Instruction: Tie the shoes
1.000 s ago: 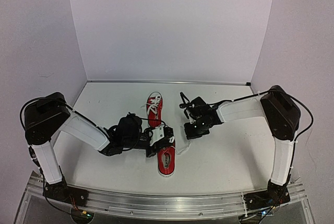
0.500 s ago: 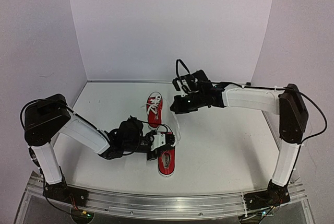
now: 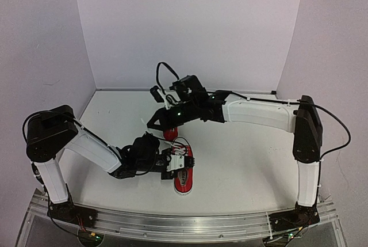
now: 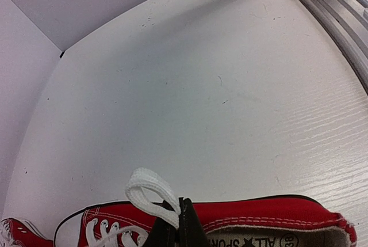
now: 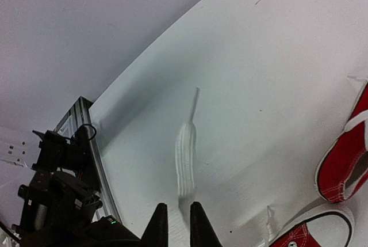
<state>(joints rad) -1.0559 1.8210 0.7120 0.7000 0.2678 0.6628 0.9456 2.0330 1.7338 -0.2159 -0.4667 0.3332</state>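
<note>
left gripper (image 4: 181, 227) clamps the lace loop (image 4: 155, 181) of the near sneaker (image 4: 259, 209), right gripper (image 5: 176, 224) barely cracked at the free lace (image 5: 186, 149), grip unclear: pull opposite, steady, loop anchored.

My right gripper (image 3: 152, 124) has swung up and across to the left, passing over the far shoe (image 3: 170, 133), drawing the lace (image 5: 185, 155) along ahead of its tips.

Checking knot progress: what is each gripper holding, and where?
Left gripper pinches the near shoe's lace loop. Right gripper: lace strand by its tips, grip unclear.
</note>
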